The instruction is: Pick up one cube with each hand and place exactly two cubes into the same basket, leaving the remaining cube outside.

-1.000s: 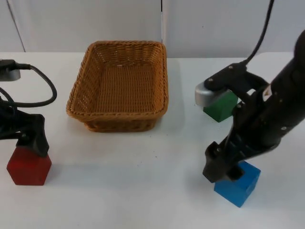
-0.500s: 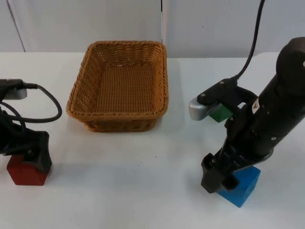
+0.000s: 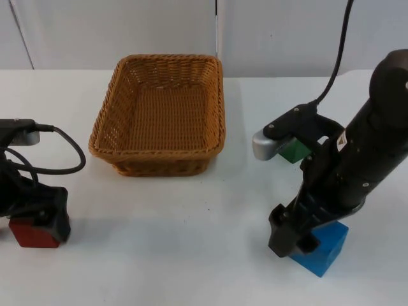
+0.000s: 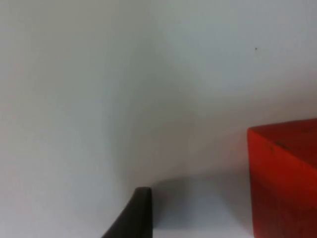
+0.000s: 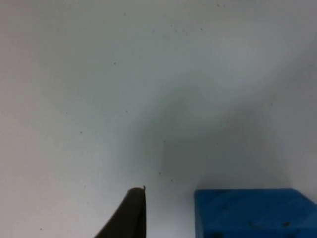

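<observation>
1. Since a second ago I see both arms lower. The left gripper (image 3: 38, 220) has dropped over the red cube (image 3: 25, 234) so that far less of the cube shows. The right gripper (image 3: 294, 237) has settled onto the blue cube (image 3: 322, 248), and its arm now hides most of the green cube (image 3: 294, 150).
2. The red cube sits on the table (image 3: 191, 242) at the near left, well apart from the basket (image 3: 159, 115). The left gripper is right down on it; in the left wrist view the red cube (image 4: 285, 178) lies beside one black fingertip (image 4: 133, 215), with a gap between.
3. The blue cube sits at the near right. In the right wrist view the blue cube (image 5: 252, 213) lies close beside a fingertip (image 5: 130, 213), not touching.
4. Both grippers stand open, and neither has a hold on its cube yet; both cubes rest on the table.
5. I judge this the grasp step, both hands at once. Next I would close on each cube, confirm the hold, lift, then carry both to the basket.
6. The green cube, beyond the right arm, is the one to leave outside.
</observation>
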Robot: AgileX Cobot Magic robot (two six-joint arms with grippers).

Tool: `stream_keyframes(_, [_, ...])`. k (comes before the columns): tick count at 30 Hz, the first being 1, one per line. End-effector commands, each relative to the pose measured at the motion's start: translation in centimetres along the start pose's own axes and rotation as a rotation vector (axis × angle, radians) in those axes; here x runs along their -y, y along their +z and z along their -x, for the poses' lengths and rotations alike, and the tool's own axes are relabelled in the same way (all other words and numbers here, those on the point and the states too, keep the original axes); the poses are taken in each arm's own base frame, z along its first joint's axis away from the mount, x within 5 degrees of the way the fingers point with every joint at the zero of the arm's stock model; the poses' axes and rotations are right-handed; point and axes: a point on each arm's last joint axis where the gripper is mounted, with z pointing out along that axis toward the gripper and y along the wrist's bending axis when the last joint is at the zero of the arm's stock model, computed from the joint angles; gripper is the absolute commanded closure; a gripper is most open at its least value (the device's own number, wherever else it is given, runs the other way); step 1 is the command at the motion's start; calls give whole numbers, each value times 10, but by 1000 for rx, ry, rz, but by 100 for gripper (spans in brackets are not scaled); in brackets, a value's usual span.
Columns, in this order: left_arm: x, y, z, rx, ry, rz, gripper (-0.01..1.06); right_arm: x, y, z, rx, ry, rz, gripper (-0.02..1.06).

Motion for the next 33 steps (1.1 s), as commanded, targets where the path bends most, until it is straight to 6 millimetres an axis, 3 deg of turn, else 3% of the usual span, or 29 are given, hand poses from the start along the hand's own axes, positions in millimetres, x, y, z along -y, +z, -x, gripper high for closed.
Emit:
stream_keyframes(1, [0,1,1,10,-3,2,0,-1,1,1,-1,-19,0,-1])
stream_keyframes(8, [0,0,1,7,-3,0,0,-2,22,-8,-70,-9,17,6])
stream_keyframes(15, [0,0,1,7,-3,0,0,-2,22,-8,-67,-6,16,17])
stream_keyframes(17, [0,0,1,7,-3,0,0,-2,22,-8,-67,2,15,29])
stream_keyframes(18, [0,0,1,7,-3,0,0,-2,22,-8,-67,2,15,41])
stream_keyframes(19, [0,0,1,7,-3,0,0,-2,22,-8,-67,2,15,41])
stream_keyframes(22, [0,0,0,-2,-3,-3,3,-2,22,-8,-67,2,15,66])
stream_keyframes(24, [1,-1,0,-5,-2,-6,15,-2,18,-6,-56,-1,12,80])
stream_keyframes(25, [1,-1,0,-5,-2,-6,15,-2,18,-6,-56,-1,12,80])
stream_keyframes(29, [2,-1,-3,-35,-7,-18,52,-1,3,1,-2,-4,-1,105])
stream_keyframes(30, [3,-2,-4,-47,-6,-25,62,-1,-2,3,12,-5,-4,105])
stream_keyframes(31, [3,-2,-4,-47,-6,-25,62,-1,-2,3,12,-5,-4,105])
stream_keyframes(33, [4,-6,-5,-59,-4,-34,86,-1,-14,7,49,-7,-11,105])
